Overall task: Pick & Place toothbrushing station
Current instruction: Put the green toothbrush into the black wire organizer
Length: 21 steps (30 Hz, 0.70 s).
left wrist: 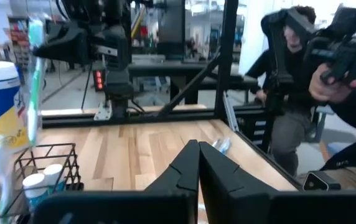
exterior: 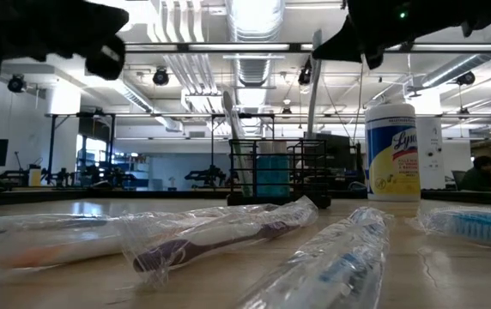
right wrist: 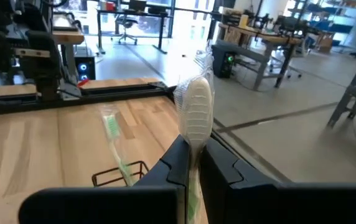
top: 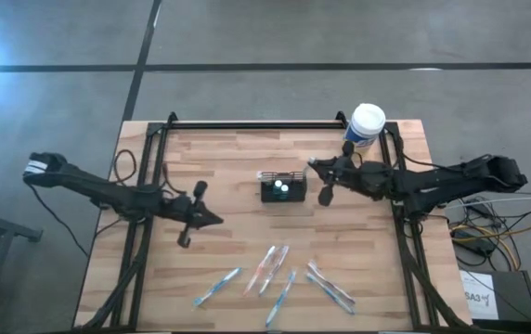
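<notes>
- The pale wooden plank surface (top: 238, 158) carries every item; a black frame borders it on the far side and along both flanks.
- The white-lidded yellow-and-blue round canister (top: 366, 125) stands upright at the far right corner, apart from the work area and, by judgement, not part of the task.
- The small black rectangular wire-mesh caddy (top: 282, 187) stands near the centre of the surface. A green-bristled toothbrush (right wrist: 112, 127) already stands in it, leaning, because the low walls support only its lower end. Two white-capped items sit inside as well.
- The right hand (top: 329, 176) is just beside the caddy on its right. The fingers are clamped on a plastic-wrapped white toothbrush (right wrist: 195, 115), held upright with the head up, probably so that the handle end can go down into the caddy.
- The left hand (top: 189, 215) is moving on the left of the caddy, well apart from it, fingers together and holding nothing.
- Several wrapped toothbrushes (top: 270, 267) lie flat along the near edge, spread apart, probably to leave room for single grasps.
</notes>
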Motion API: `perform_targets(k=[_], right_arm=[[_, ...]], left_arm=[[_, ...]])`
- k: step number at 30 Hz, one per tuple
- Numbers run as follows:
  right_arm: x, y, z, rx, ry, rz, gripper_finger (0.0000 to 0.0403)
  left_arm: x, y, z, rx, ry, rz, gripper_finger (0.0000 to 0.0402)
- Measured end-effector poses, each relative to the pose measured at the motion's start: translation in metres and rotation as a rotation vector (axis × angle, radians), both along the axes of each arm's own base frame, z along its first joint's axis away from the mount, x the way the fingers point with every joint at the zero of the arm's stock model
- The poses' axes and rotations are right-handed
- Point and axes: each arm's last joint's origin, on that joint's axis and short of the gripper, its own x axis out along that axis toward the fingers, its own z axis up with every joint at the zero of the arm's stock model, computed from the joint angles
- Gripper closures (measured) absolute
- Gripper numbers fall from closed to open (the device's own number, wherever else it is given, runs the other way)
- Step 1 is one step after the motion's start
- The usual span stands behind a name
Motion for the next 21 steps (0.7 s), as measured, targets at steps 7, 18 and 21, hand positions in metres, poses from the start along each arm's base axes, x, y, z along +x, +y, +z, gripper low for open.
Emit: perform_targets(k=[7,18,21], right_arm=[[0.012,-0.006,-0.013,0.047,0.02,-0.021,0.039],[0.035,-0.009,-0.046,0.105,0.081,-0.058,0.039],[0.039,-0.01,-0.056,0.108,0.112,-0.087,0.039]], left_arm=[[-0.017,0.004,-0.019,-0.012,-0.024,0.008,0.0393],[-0.019,0.003,-0.027,0.054,-0.009,-0.013,0.0391],[-0.019,0.003,-0.027,0.053,-0.009,-0.013,0.0393]])
